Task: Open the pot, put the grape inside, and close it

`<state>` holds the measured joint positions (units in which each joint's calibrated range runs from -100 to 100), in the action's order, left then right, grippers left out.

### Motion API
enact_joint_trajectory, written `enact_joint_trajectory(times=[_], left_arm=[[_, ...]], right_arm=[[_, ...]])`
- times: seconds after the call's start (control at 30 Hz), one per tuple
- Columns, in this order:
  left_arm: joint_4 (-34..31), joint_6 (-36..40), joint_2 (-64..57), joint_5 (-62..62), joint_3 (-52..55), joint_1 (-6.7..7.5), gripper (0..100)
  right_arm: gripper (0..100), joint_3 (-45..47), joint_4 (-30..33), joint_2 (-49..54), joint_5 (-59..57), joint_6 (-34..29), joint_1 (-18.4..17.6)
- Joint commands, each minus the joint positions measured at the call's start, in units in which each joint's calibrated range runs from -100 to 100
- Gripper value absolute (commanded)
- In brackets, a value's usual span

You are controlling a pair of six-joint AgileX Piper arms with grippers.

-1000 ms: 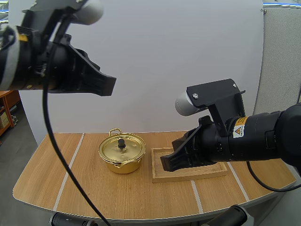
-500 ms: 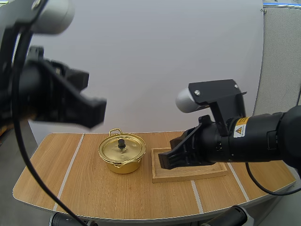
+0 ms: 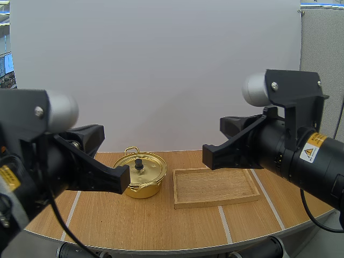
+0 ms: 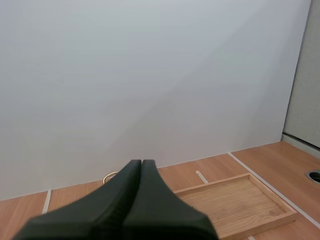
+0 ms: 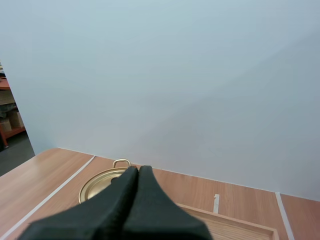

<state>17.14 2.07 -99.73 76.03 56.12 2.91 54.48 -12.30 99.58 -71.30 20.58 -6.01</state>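
Both claws are closed on nothing, each pair of fingers lying together as one dark wedge. The left claw (image 4: 141, 163) hangs in the air, aimed past the pot's far handle (image 4: 109, 176) with the tray (image 4: 260, 226) beside it. The right claw (image 5: 138, 169) hangs likewise over the tray's far edge. In the high view the left tip reads at the pot's 8 o'clock and the right tip at the tray's 12 o'clock; both look well above the wood.

The pot (image 3: 141, 180) stands a little toward 10 o'clock of the tabletop's (image 3: 161, 226) middle, at the tray's 9 o'clock, just beside it but apart. Its lid (image 3: 148, 171) is on, with a small black knob (image 3: 138, 163) at the centre. The tray's floor is bare wood.

Several things could go wrong, as I judge it. A claw that comes down without parting first would press on the knob or shove the light pot sideways, perhaps against the tray. The knob is small, so a pinch landing off-centre could slip and let the lid drop back askew or clatter onto the tabletop. With both arms pointing inward toward the same spot, they could also foul each other if they descend together.
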Motion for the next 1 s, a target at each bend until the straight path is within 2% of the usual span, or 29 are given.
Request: enact_joint_trajectory(times=[0.0, 0.2, 0.47, 0.6, 0.73, 0.97], left_arm=[[-0.3, 0.8, -0.3, -7.4, 2.4, 0.18, 0], [-1.5, 0.8, -0.3, -25.2, 6.7, 0.18, 0], [-6.0, 0.4, -0.3, -44.4, 15.5, 0.18, 0], [-6.2, 0.4, -0.3, -49.8, 20.3, 0.04, 0], [-6.2, 0.4, -0.3, -50.8, 25.2, -0.43, 0], [-6.2, 0.4, -0.3, -60.6, 33.5, -1.28, 0]], right_arm=[[0, 0.2, 0.4, 0.4, 3.5, -0.3, 1.7], [0, 2.1, -0.7, 0.4, 11.9, -0.3, 3.6], [0, 17.8, 1.6, 0.4, 37.4, -0.1, 3.7], [0, 25.1, 1.9, 0.4, 49.7, -0.1, 3.7], [0, 29.5, 1.9, 0.4, 50.9, -0.1, 3.7], [0, 36.8, 1.8, 0.4, 53.5, -0.1, 4.9]])
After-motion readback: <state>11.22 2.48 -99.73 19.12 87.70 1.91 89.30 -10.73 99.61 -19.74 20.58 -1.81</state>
